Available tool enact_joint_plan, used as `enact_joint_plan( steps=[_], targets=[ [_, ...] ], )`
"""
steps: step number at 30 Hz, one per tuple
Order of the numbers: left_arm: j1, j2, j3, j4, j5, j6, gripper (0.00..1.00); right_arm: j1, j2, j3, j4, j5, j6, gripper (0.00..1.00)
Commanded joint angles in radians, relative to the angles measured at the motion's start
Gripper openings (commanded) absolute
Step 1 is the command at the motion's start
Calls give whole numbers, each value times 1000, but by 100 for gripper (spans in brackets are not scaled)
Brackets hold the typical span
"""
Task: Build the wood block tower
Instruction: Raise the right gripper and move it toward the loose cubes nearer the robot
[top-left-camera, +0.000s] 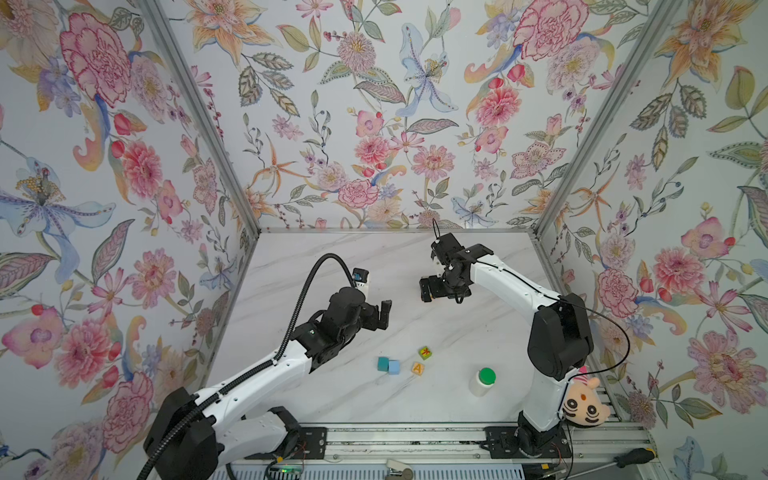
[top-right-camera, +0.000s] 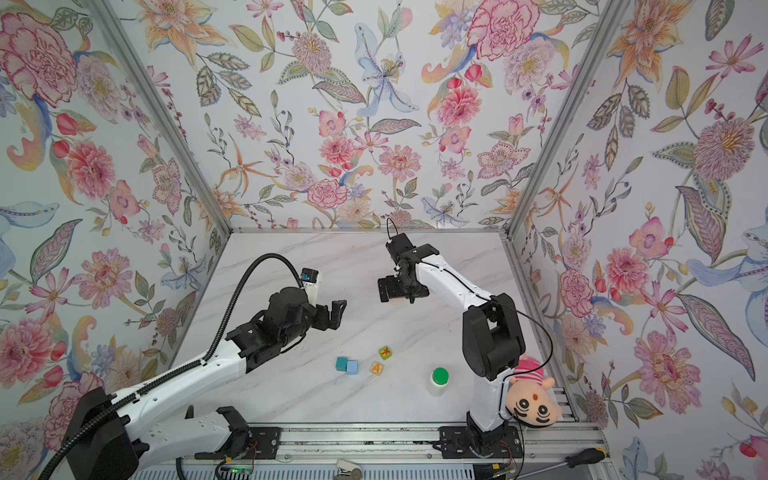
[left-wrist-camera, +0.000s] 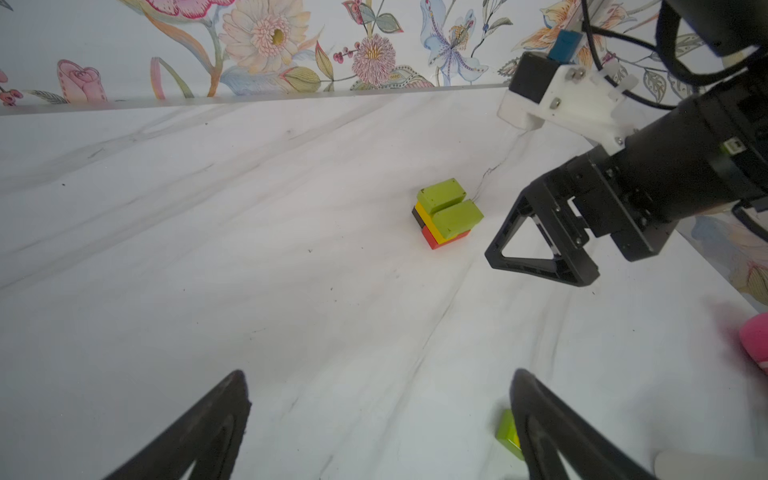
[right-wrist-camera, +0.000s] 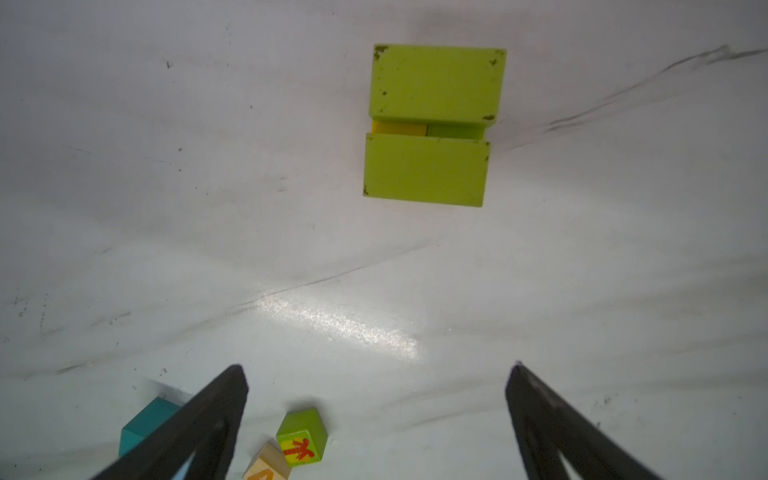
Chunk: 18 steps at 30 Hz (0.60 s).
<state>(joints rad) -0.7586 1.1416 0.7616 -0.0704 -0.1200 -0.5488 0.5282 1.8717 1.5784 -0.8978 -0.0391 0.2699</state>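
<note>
marble table (top-left-camera: 395, 257) — tower (left-wrist-camera: 446, 214) shows clearly only in wrist views.

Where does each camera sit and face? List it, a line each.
Top views: stereo head high over the front rail, looking down at the marble table; left arm with left pincer, right arm with right pincer show.
Left wrist: on the left arm, facing across the table to the tower; own open fingers and right pincer show.
Right wrist: on the right arm, looking down on the tower; own open fingers show.
Shared: both wrist views show the tower.
</note>
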Motion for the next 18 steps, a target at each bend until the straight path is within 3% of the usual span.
enact_joint_plan(
  steps=[1, 9, 18],
  targets=[
    [-44, -57, -49, -42, -92, -88, 99, 24, -58, -40, -20, 26, 15, 99],
    [-54, -153, -113, -127, -52, -82, 99, 101, -145, -117, -21, 84, 109, 98],
    [-98, -418, -229, -287, -14, -174, 99, 215, -273, -229, -28, 62, 272, 90]
  ],
)
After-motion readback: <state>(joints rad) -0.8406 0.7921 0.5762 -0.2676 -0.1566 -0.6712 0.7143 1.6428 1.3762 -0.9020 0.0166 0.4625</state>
